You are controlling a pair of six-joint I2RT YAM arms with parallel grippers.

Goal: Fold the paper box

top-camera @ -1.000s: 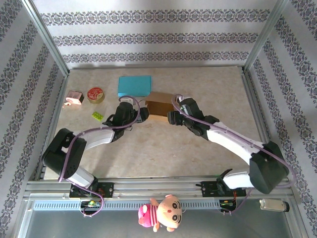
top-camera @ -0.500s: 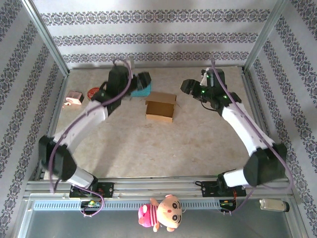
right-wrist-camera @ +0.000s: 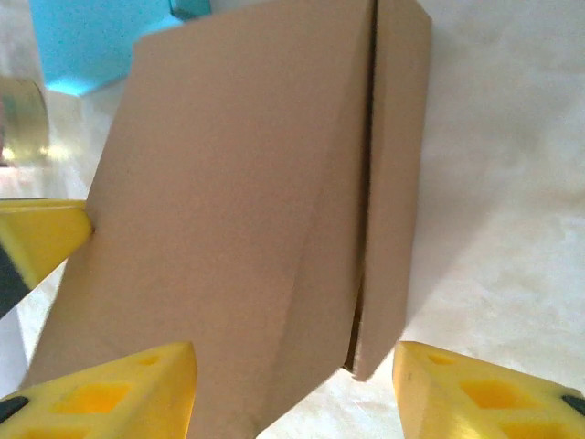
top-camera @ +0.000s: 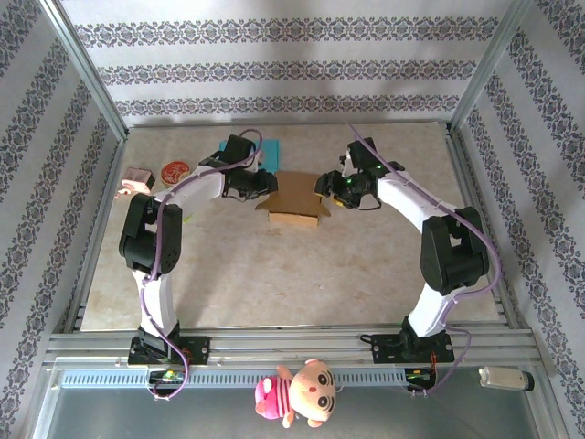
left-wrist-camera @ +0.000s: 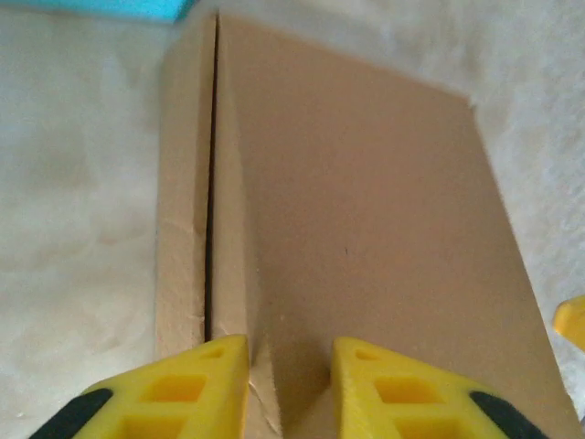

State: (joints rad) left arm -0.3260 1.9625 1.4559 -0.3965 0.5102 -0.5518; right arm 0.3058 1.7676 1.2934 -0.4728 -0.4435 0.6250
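The brown paper box (top-camera: 294, 199) lies in the middle of the table with its top flaps folded down; a dark seam (left-wrist-camera: 212, 183) runs along one side. My left gripper (top-camera: 260, 183) is at the box's left end. In the left wrist view its yellow fingers (left-wrist-camera: 206, 389) stand a narrow gap apart over a crease at the box's near end (left-wrist-camera: 366, 210), so the left gripper (left-wrist-camera: 288, 370) is open. My right gripper (top-camera: 327, 187) is at the right end. It (right-wrist-camera: 292, 389) is partly open, straddling the box's near corner (right-wrist-camera: 247, 210).
A teal box (top-camera: 267, 154) sits just behind the paper box, also seen as the teal box (right-wrist-camera: 87, 41). A red tape roll (top-camera: 174, 171) and a pink object (top-camera: 137, 181) lie at the far left. Patterned walls and metal frame posts enclose the table.
Both arms have moved and are now at the two ends of the box. The left jaws have narrowed a lot and the right jaws a little.
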